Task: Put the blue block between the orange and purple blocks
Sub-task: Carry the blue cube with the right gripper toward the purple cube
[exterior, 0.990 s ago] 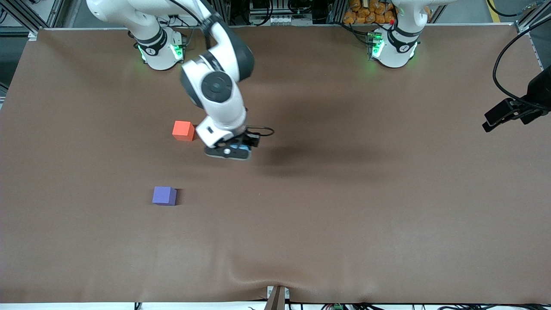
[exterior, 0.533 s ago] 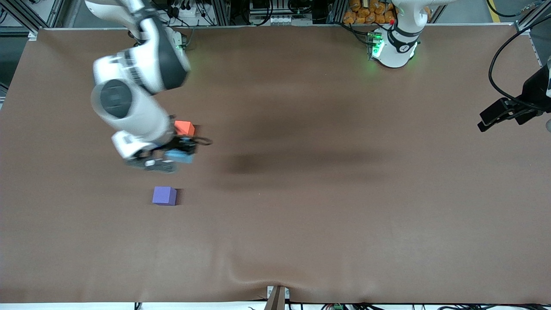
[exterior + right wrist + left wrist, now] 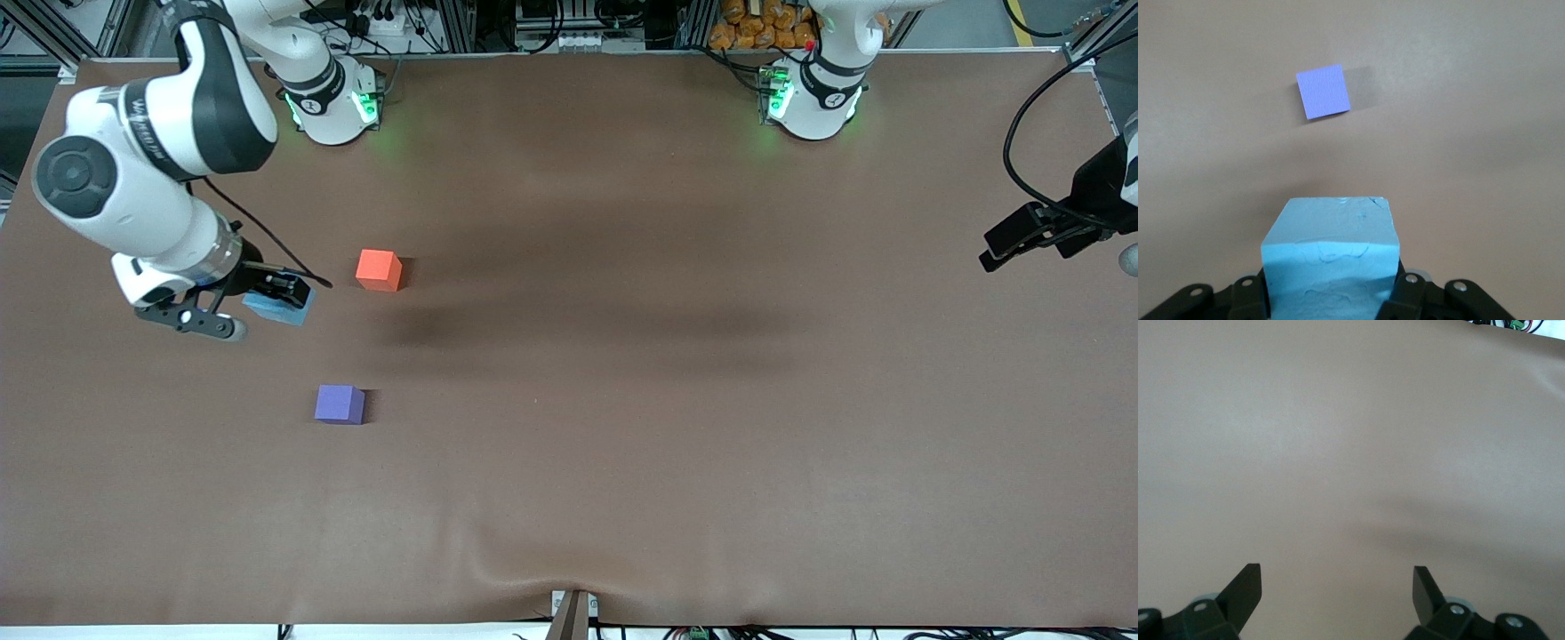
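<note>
Foam-looking blue block (image 3: 1330, 257) is sitting clamped in right gripper (image 3: 258, 307), probably light and slightly squashy, side faces gripping fine, purple block (image 3: 1323, 91) ahead below, orange block (image 3: 378, 269) beside, left gripper (image 3: 1337, 583) waiting open, empty.

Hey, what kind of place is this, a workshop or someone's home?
Most likely a robotics lab: two arm bases bolted along a table with a brown cover, aluminium framing and cabling around it, and only three plain practice cubes, like the orange block.
</note>
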Controlling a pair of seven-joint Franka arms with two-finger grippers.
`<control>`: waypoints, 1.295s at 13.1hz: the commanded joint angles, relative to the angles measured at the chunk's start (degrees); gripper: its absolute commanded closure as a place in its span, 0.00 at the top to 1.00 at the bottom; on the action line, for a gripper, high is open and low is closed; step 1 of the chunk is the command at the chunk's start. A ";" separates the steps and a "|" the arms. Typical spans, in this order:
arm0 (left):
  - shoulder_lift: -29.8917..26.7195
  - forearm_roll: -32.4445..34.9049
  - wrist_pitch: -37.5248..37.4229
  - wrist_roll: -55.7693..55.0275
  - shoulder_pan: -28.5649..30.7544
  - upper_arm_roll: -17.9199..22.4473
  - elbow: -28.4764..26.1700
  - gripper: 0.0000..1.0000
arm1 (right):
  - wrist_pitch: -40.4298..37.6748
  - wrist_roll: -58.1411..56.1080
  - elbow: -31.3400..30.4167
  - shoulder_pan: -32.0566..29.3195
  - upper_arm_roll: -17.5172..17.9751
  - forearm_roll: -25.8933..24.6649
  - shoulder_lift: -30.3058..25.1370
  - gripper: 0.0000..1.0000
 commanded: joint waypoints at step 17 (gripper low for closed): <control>-1.05 -1.08 -0.66 0.46 0.27 -3.19 -1.23 1.00 | 28.61 -9.39 -12.43 0.63 0.95 -0.11 16.48 0.32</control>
